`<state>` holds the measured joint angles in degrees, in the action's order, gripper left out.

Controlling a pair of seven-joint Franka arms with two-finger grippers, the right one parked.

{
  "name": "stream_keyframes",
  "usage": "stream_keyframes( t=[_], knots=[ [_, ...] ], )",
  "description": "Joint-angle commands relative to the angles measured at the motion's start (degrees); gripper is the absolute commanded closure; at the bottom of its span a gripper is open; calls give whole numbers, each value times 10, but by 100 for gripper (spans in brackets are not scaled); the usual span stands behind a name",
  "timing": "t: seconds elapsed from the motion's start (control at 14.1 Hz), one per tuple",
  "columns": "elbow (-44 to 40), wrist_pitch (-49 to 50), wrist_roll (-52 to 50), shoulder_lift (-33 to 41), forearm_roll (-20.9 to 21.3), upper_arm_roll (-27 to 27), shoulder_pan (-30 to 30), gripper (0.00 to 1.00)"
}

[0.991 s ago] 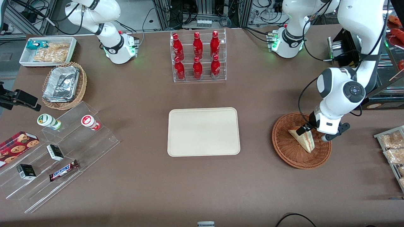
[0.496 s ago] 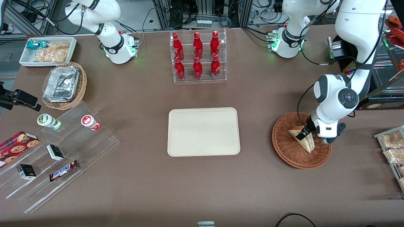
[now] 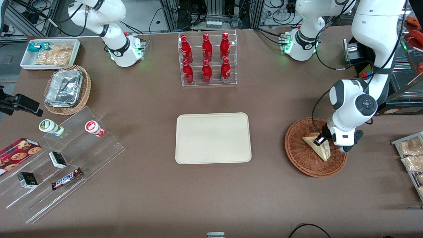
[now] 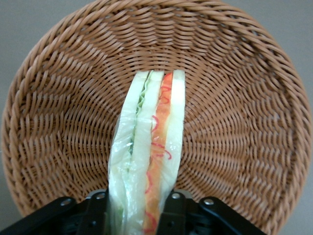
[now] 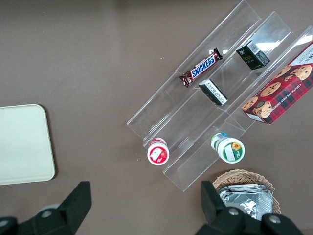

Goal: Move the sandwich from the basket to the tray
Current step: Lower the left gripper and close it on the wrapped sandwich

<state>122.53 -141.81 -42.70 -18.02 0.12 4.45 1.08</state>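
Note:
The sandwich [image 3: 320, 149], a pale bread wedge with red, orange and green filling, stands on edge in the reddish-brown wicker basket [image 3: 297, 158] toward the working arm's end of the table. My gripper [image 3: 320, 140] is down in the basket with a finger pressed against each bread face, shut on the sandwich. In the left wrist view the sandwich [image 4: 151, 156] runs out from between the black fingers [image 4: 98, 215] over the woven basket [image 4: 58, 122] floor. The beige tray [image 3: 213, 138] lies flat at mid-table with nothing on it, and its corner [image 5: 22, 144] shows in the right wrist view.
A clear rack of red bottles [image 3: 207, 59] stands farther from the camera than the tray. Snack packets [image 3: 411, 155] lie at the working arm's table edge. At the parked arm's end are a tan basket with foil container [image 3: 66, 89], a white bin [image 3: 49, 53] and acrylic steps [image 3: 62, 162] with small goods.
The gripper came down from just above onto the sandwich and its fingers closed against the wedge. The sandwich stays in the basket, shifted only slightly.

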Motion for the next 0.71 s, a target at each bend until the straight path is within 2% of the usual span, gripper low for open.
stream_keyframes(
  t=[0.0,0.28,0.64],
  knots=[
    [-67,106,35,12,23,6,-10,99],
    [-215,281,40,-29,23,5,-83,94],
    [-307,303,91,-97,18,6,-164,95]
  ],
)
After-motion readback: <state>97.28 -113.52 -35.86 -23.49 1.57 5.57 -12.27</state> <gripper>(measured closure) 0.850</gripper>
